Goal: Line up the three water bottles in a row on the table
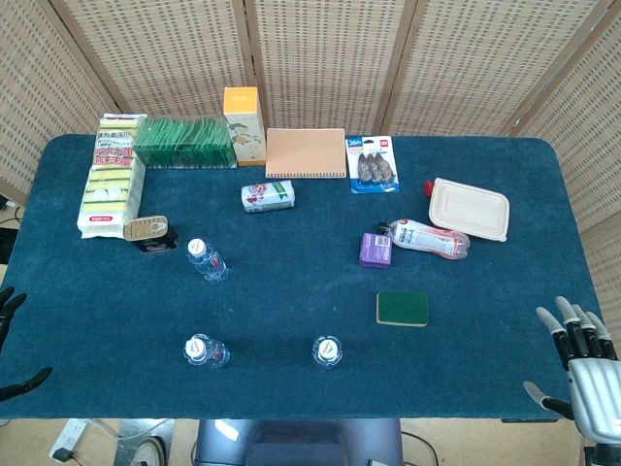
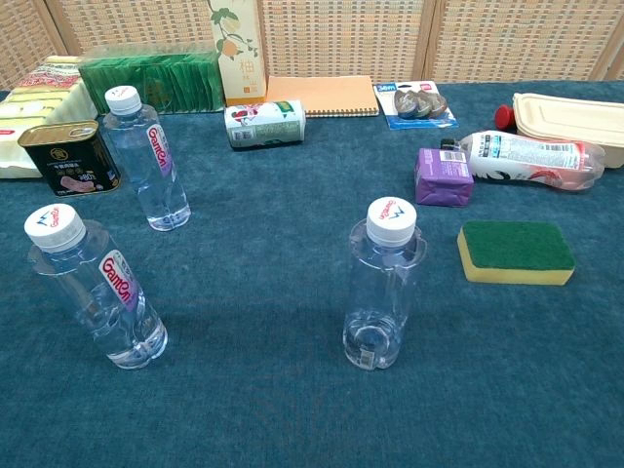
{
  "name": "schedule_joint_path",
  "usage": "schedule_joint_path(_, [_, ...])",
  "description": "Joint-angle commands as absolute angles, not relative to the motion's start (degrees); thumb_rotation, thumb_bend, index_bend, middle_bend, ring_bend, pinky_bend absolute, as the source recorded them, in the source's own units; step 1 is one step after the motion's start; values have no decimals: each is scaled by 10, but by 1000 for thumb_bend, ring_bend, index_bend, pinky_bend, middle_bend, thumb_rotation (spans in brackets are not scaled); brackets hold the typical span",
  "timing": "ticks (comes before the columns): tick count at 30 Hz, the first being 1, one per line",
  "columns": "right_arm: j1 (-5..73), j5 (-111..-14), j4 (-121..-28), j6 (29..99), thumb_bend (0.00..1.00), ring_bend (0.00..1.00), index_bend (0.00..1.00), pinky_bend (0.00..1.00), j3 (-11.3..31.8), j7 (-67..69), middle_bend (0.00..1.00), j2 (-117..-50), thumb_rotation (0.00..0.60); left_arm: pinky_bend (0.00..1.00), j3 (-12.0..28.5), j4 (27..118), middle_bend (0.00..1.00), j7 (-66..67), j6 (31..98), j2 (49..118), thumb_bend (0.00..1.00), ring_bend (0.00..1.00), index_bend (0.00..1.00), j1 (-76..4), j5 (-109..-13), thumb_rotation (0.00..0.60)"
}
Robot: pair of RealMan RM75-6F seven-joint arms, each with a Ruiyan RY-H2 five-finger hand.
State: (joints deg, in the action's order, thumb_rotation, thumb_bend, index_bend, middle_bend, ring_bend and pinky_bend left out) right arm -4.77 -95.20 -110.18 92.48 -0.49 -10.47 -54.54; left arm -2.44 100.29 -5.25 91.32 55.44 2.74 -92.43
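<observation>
Three clear water bottles with white caps stand upright on the blue table. One bottle [image 1: 207, 260] [image 2: 149, 161] is further back on the left. A second bottle [image 1: 205, 350] [image 2: 93, 288] stands near the front left. The third bottle [image 1: 328, 351] [image 2: 383, 286] stands near the front centre, level with the second. My left hand [image 1: 12, 335], black, shows only partly at the left edge of the head view, beside the table, holding nothing. My right hand [image 1: 585, 364], silver with spread fingers, hovers at the front right corner, empty. Neither hand shows in the chest view.
A green sponge [image 1: 403, 309] [image 2: 516, 252], purple box [image 1: 375, 249], lying pink-label bottle [image 1: 432, 238] and beige lunch box [image 1: 470, 208] sit right of centre. A black tin [image 1: 150, 231], lying can [image 1: 268, 196], notebook [image 1: 306, 152], sponge packs [image 1: 110, 184] and green packet [image 1: 182, 142] fill the back left.
</observation>
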Motion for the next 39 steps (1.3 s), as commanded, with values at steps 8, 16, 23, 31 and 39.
schedule_joint_path(8, [-20,-956,-1098,865,13,0,108,1,-19,-64,44,-535,600,0,-29,1001,0,-89,913,544,132,0,0,29,-925,600])
schedule_joint_path(16, [81,-1008,-1021,752,0,32,107,17,-23,161,102,-542,600,0,-39,1014,0,-105,907,531,132,0,0,28,-940,600])
schedule_joint_path(23, [160,-1091,-930,740,0,46,106,74,-27,324,104,-615,600,0,-39,1016,0,-100,905,532,133,0,0,25,-943,600])
schedule_joint_path(31, [221,-1107,-897,712,0,46,104,84,-33,387,96,-677,600,0,-37,1014,0,-103,902,532,132,0,0,25,-932,600])
schedule_joint_path(39, [270,-1102,-910,670,0,46,96,84,-36,373,94,-709,600,0,-35,1013,0,-105,897,533,133,0,0,22,-926,600])
